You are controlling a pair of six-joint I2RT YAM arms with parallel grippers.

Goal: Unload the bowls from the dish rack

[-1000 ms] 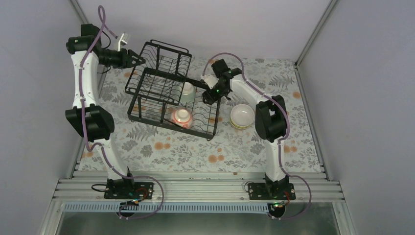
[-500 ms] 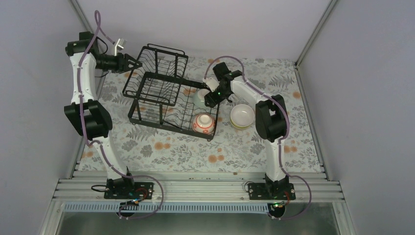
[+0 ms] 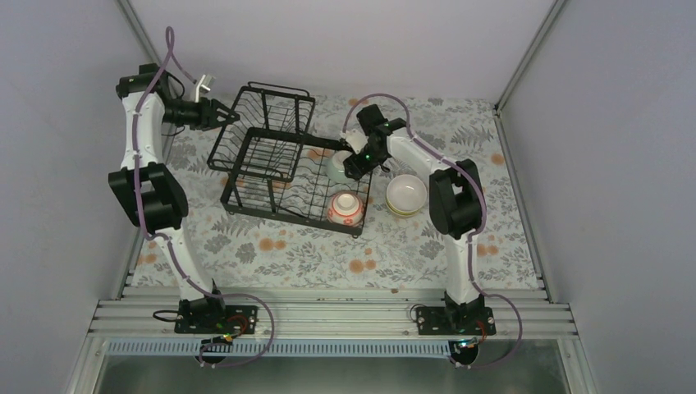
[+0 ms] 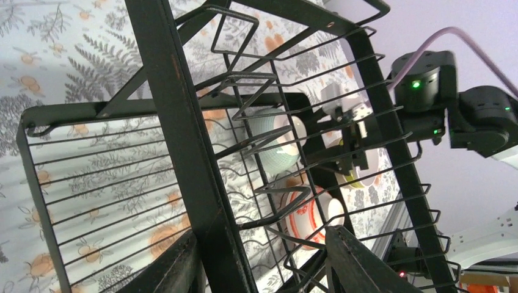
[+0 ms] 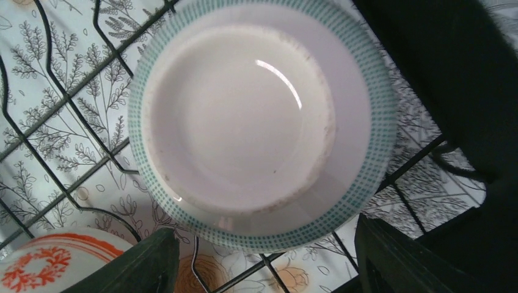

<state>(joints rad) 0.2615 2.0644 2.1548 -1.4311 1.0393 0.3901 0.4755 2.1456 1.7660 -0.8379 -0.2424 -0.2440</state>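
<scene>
The black wire dish rack (image 3: 267, 156) lies aslant, its tall basket end at the back left. My left gripper (image 3: 223, 115) is at that end; in the left wrist view its fingers (image 4: 174, 268) straddle the rack's thick frame bar (image 4: 183, 140), one pressed against it. A pale green bowl (image 3: 337, 167) lies in the rack's right end with a red-orange patterned bowl (image 3: 345, 208) just in front. My right gripper (image 3: 355, 162) hangs open over the green bowl (image 5: 256, 116), whose rim sits just beyond the fingertips (image 5: 143, 262). A white bowl (image 3: 406, 195) rests on the table, right of the rack.
The floral tablecloth (image 3: 312, 250) covers the table. Grey walls stand close behind and to the left of the rack. The right arm's elbow (image 3: 454, 201) hangs beside the white bowl. Through the rack wires the left wrist view shows the right arm (image 4: 427, 91).
The rack has shifted only a little with the left gripper. Both bowls inside slid to its right end. The green bowl slid under the right gripper.
</scene>
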